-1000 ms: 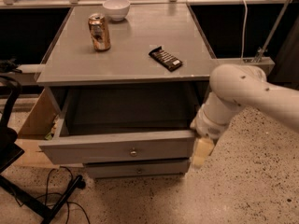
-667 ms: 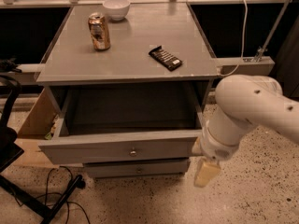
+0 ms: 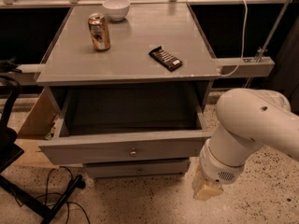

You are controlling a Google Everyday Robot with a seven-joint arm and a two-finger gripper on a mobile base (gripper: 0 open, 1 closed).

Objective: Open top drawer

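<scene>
The top drawer (image 3: 93, 149) of the grey cabinet stands pulled far out. Its flat front panel carries a small round metal knob (image 3: 133, 152) at the centre, and its inside looks dark and bare. A narrower grey drawer (image 3: 159, 167) below it is closed. My gripper (image 3: 206, 189) hangs at the end of the white arm (image 3: 252, 125), low at the right, just beyond the drawer front's right end and below it. It touches nothing that I can see.
On the cabinet top (image 3: 140, 36) stand a drink can (image 3: 99, 31), a white bowl (image 3: 116, 8) and a dark snack bar (image 3: 165, 58). A cardboard box (image 3: 37, 120) sits left of the cabinet. Black stand legs and cables (image 3: 51, 199) lie on the speckled floor at the lower left.
My arm has swung down and to the right, taking the gripper away from the drawer front's right end. The drawer stays pulled out as before.
</scene>
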